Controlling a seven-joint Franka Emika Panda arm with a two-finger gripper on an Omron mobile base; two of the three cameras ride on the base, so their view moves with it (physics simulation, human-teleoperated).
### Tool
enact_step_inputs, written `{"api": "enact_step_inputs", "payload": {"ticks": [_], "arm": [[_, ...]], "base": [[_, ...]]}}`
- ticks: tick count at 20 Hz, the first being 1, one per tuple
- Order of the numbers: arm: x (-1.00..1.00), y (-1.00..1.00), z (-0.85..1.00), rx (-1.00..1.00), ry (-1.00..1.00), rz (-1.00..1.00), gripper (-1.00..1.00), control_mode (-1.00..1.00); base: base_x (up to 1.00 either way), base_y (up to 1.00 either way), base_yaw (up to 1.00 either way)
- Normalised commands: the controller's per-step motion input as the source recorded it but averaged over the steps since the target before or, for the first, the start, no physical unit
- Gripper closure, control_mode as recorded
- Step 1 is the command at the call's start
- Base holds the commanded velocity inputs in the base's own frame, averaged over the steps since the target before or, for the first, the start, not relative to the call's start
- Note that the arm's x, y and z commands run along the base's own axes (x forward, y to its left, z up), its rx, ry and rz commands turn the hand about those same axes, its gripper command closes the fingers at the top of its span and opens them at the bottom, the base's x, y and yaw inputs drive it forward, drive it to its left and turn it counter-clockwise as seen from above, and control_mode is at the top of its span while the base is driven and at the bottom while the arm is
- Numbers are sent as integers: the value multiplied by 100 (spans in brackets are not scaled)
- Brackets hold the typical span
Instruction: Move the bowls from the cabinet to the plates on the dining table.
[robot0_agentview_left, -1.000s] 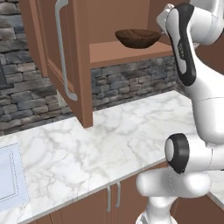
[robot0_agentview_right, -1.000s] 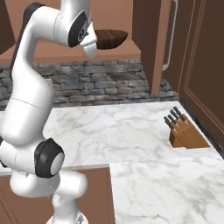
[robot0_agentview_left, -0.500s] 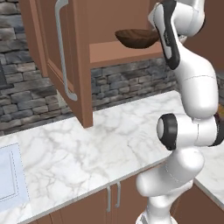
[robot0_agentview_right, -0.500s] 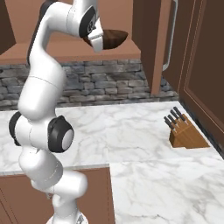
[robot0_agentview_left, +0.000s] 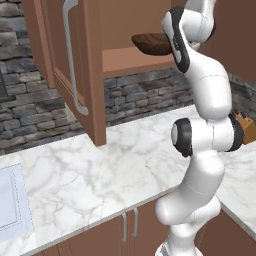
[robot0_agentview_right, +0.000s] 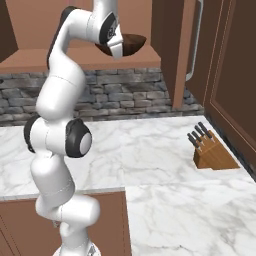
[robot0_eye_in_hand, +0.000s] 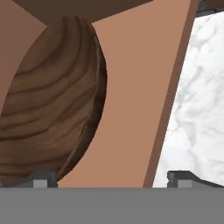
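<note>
The dark brown, wood-grained shallow round bowl (robot0_agentview_left: 150, 44) sits on the reddish-brown shelf (robot0_agentview_left: 135, 61) of the open reddish-brown wooden wall cabinet (robot0_agentview_left: 92, 75), near the shelf's front edge. In the right base view the same bowl (robot0_agentview_right: 129, 44) shows just behind the robot's wrist, and in the hand view it (robot0_eye_in_hand: 52, 105) looms large and close, its curved striped inside turned toward the camera, with the plain brown cabinet floor beside it.

The hand (robot0_eye_in_hand: 111, 178) is raised to shelf height, right at the bowl. Its two small dark fingertips (robot0_eye_in_hand: 41, 178) stand far apart, spread about as wide as they go, and nothing is caught between them; one tip lies at the bowl's lower edge, the other off to the side, past the shelf's edge. Whether the tip touches the bowl cannot be told.

The cabinet's panelled door (robot0_agentview_left: 70, 65) hangs open to the left of the shelf, carrying a long curved silver bar handle (robot0_agentview_left: 70, 55). Behind and below the cabinet runs a grey stacked-stone wall (robot0_agentview_right: 125, 95). Under that lies the white grey-veined marble tabletop (robot0_agentview_left: 100, 170), with low brown wooden cabinets (robot0_agentview_left: 115, 235) and short silver handles (robot0_agentview_left: 129, 226) beneath it. On the marble, well to the right, stands a slanted tan wooden knife block (robot0_agentview_right: 212, 155) with dark handles sticking up.
</note>
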Motion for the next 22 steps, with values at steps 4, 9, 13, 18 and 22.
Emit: {"api": "enact_step_inputs", "payload": {"ticks": [4, 9, 13, 18, 22], "arm": [[75, 0, -11, 0, 1, -5, -100, -100], [71, 0, -8, 0, 2, -4, -100, -100], [31, 0, 0, 0, 4, -2, -100, -100], [0, 0, 0, 0, 0, 0, 100, -100], [0, 0, 0, 0, 0, 0, 100, -100]], "base": [[0, 0, 0], [0, 0, 0], [0, 0, 0], [0, 0, 0], [0, 0, 0]]}}
